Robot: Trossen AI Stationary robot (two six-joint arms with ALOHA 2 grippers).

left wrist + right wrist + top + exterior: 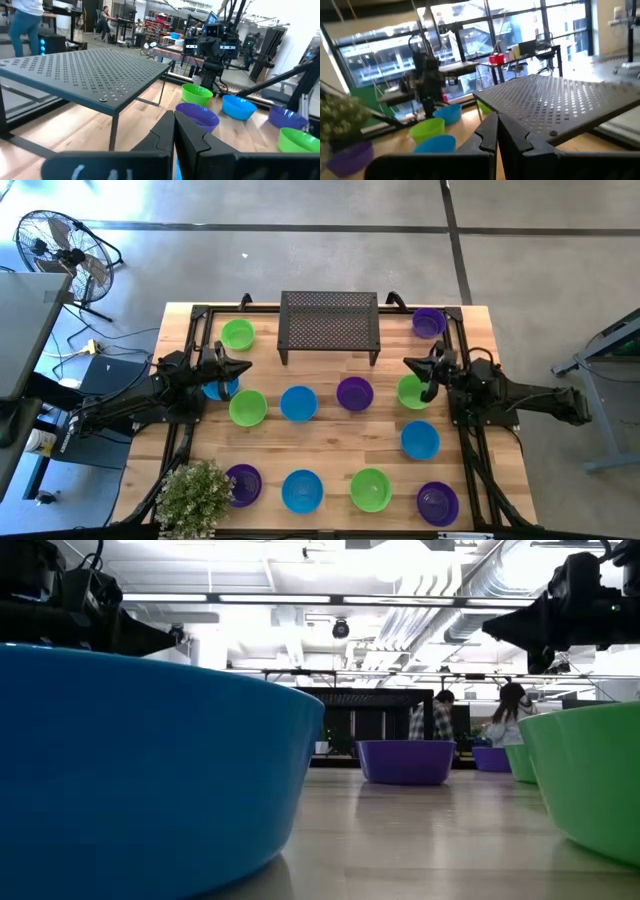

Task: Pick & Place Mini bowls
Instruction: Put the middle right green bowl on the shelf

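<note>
Several mini bowls in green, blue and purple stand upright on the wooden table [330, 445], among them a green one [237, 334], a blue one [298, 403] and a purple one [354, 393]. My left gripper [243, 367] hovers shut at the table's left side, above a blue bowl [218, 388]. Its shut fingers [170, 134] point level toward the table's middle. At the right side my right gripper [409, 362] hovers shut beside a green bowl [412, 391], its fingers [492, 131] closed on nothing.
A black perforated metal rack [330, 325] stands at the table's far middle. A small potted plant [195, 495] sits at the near left corner. Black frame rails [470, 450] run along both sides. People are in the room beyond the table.
</note>
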